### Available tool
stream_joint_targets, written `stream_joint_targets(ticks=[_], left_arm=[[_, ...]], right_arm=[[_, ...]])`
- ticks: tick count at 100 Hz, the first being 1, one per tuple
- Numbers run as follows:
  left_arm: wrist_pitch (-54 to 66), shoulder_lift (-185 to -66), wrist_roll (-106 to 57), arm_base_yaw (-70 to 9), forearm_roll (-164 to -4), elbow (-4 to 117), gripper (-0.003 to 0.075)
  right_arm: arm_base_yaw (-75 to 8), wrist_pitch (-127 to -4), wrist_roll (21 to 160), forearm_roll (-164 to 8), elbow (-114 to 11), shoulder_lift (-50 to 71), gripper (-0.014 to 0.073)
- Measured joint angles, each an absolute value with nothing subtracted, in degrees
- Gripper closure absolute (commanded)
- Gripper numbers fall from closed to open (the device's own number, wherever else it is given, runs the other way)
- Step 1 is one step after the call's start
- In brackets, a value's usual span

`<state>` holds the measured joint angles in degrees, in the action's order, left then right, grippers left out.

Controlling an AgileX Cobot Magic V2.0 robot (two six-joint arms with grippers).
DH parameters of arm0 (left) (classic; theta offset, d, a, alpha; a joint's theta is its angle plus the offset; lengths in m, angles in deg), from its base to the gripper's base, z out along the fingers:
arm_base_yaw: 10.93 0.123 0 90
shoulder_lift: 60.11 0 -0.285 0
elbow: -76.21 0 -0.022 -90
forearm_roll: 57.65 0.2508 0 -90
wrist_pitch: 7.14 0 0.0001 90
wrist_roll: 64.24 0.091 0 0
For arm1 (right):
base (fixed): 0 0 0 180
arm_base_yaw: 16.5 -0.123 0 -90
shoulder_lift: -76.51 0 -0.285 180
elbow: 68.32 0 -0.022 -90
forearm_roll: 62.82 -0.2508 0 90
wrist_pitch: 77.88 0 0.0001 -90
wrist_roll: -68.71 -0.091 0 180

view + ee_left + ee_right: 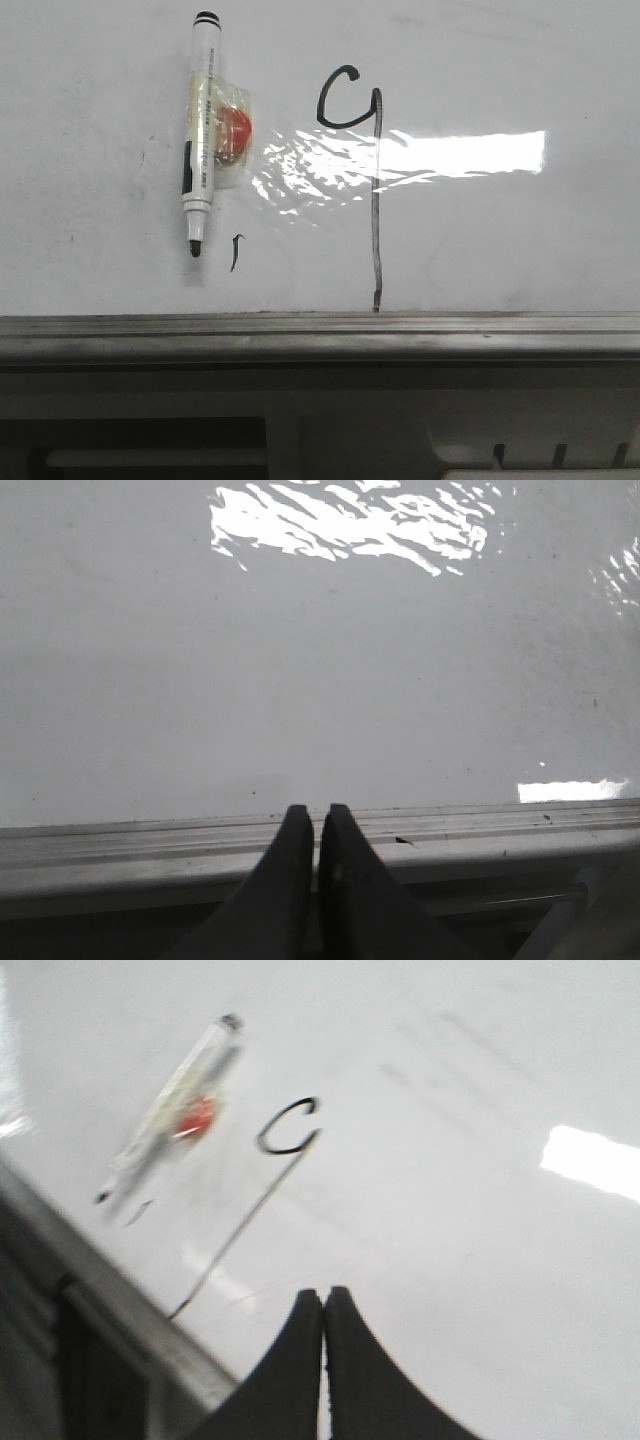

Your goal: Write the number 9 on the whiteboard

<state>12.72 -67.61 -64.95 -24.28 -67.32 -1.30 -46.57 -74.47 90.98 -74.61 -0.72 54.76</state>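
The whiteboard lay flat as the work surface, glossy w/ a strong glare patch near its middle and a grey metal rail along the near edge. The number 9 was drawn in black right of centre: small open loop up top, long thin stem running down almost to the rail. Left of it, well apart, a white marker w/ black cap rested on the board, uncapped tip toward the rail, an orange-red round bit under clear wrap stuck to its side. A tiny black tick sat just beside the tip. Left claw was pressed together, empty, hovering over the rail w/ bare board beyond. Right claw was also together, holding nothing, over the board near the stem's lower end; that view was blurred, marker & 9 still readable.
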Motion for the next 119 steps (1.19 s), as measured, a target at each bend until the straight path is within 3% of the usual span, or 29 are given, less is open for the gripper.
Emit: stream_joint_targets(ticks=[18,33,53,68,119], left_arm=[[12.7,-67.6,-65.0,-24.3,-67.3,-1.3,0.0741],[12.7,-67.6,-65.0,-24.3,-67.3,-1.3,0.0741],[12.7,-67.6,-65.0,-24.3,-67.3,-1.3,0.0741],[12.7,-67.6,-65.0,-24.3,-67.3,-1.3,0.0741],[12.7,-67.6,-65.0,-24.3,-67.7,-1.3,0.0741]], right_arm=[[-37.2,-85.3,81.8,-70.5,9.5,54.8,0.0663],[-31.0,-78.6,70.9,-61.7,9.5,54.9,0.0663],[-25.8,-68.2,68.4,-55.2,9.5,59.4,0.0663],[-25.0,-59.0,68.2,-54.7,9.5,66.2,0.0663],[-24.9,-58.9,68.1,-54.4,9.5,69.3,0.0663]])
